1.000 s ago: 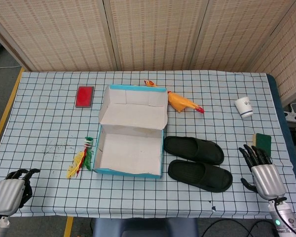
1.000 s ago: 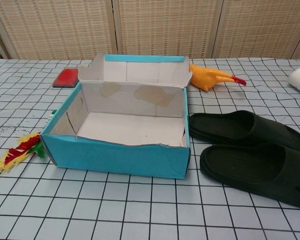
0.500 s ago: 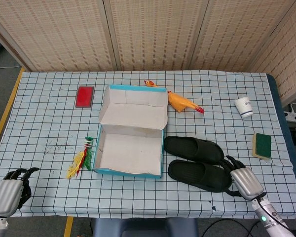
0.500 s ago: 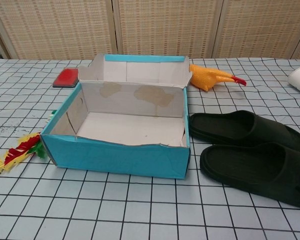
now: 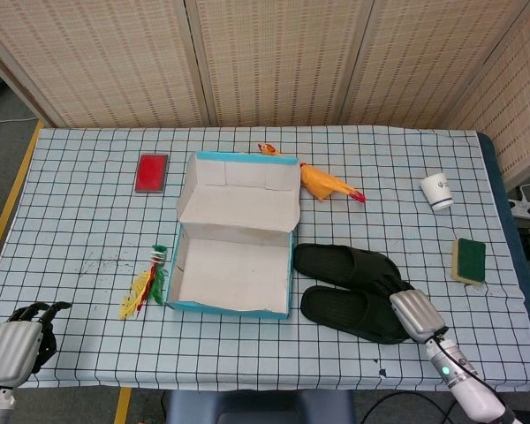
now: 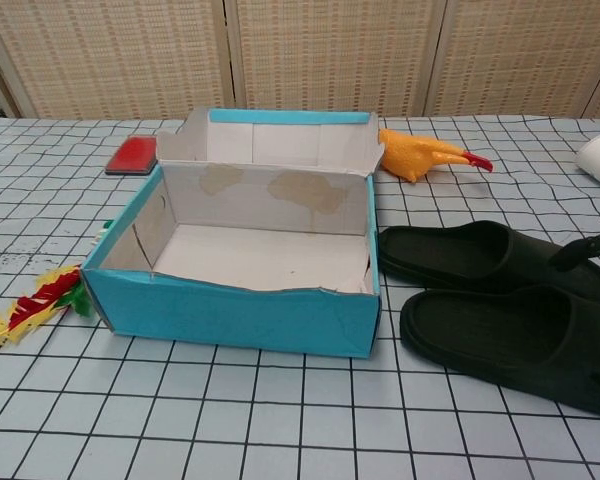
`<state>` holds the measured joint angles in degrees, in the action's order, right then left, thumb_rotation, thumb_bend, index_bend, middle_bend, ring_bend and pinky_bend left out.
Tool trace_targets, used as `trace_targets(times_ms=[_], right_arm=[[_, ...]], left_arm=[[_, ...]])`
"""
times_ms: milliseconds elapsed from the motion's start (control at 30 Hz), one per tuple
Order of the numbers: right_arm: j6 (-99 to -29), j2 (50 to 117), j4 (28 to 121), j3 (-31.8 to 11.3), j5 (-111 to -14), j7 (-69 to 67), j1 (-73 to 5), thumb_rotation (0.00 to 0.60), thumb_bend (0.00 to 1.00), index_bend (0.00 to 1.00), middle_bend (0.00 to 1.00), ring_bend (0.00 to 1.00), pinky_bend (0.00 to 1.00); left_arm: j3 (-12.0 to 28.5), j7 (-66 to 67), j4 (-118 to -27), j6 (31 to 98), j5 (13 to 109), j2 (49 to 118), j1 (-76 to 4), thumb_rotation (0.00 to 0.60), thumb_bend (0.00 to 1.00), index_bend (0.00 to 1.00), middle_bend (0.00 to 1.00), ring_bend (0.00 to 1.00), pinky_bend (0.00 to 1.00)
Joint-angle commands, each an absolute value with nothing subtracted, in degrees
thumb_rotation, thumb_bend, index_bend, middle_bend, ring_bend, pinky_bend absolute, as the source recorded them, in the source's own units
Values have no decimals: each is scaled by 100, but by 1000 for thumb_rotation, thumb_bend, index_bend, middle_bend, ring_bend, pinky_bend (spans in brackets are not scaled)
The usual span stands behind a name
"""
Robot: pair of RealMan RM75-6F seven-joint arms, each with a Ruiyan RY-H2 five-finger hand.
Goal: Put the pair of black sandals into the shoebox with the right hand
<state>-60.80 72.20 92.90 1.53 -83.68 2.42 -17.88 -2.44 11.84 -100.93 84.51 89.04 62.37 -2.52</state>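
Two black sandals lie side by side just right of the open blue shoebox (image 5: 234, 307), the far sandal (image 5: 340, 263) behind the near sandal (image 5: 344, 309). My right hand (image 5: 413, 314) is over their right ends, silver back up, its dark fingers reaching onto the sandals. In the chest view a dark finger (image 6: 583, 249) arches over the far sandal (image 6: 480, 258) at the frame's right edge, beyond the near sandal (image 6: 500, 335); no grip shows. The shoebox (image 6: 230, 310) is empty, lid folded back. My left hand (image 5: 13, 349) stays at the table's front left corner, holding nothing.
A yellow rubber chicken (image 5: 329, 185) lies behind the sandals. A white cup (image 5: 437, 191) and a green sponge (image 5: 469, 259) sit at the right. A red flat block (image 5: 151, 172) is at the back left, and a feather toy (image 5: 147, 283) lies left of the box.
My right hand has moved left from the table's right edge onto the right ends of the sandals. The sandals, the box and my left hand have not moved.
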Motion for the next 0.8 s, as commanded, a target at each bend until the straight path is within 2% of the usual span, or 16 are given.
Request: trace_targets(times_ms=[33, 233, 367, 600, 700, 800], right_arm=[[-5911, 7278, 9302, 135, -8236, 343, -1875, 600, 116, 182, 164, 65, 208], [-5751, 7340, 9296, 138, -8103, 413, -1954, 600, 116, 188, 167, 68, 224], [-5858, 7408, 9269, 130, -8119, 441, -1933, 600, 117, 226, 213, 111, 267], [-6130, 7570, 9123, 90, -8132, 533, -1850, 600, 116, 404, 403, 311, 434], [-6211, 7611, 9087, 81, -8148, 558, -1829, 600, 116, 452, 435, 349, 474], [-6296, 7572, 9142, 85, -8210, 513, -1809, 600, 116, 458, 438, 353, 479]], left_arm=[[-245, 1177, -10103, 8450, 8905, 6230, -250, 600, 427, 277, 213, 252, 320], [-244, 1181, -10109, 8430, 8900, 6221, -253, 600, 425, 281, 215, 252, 320], [-238, 1172, -10114, 8410, 8877, 6216, -257, 600, 425, 283, 215, 252, 320], [-234, 1171, -10113, 8375, 8851, 6215, -267, 600, 426, 284, 216, 252, 320], [-233, 1176, -10116, 8367, 8843, 6214, -268, 600, 426, 285, 215, 253, 319], [-231, 1178, -10120, 8359, 8833, 6212, -269, 600, 426, 285, 216, 252, 319]])
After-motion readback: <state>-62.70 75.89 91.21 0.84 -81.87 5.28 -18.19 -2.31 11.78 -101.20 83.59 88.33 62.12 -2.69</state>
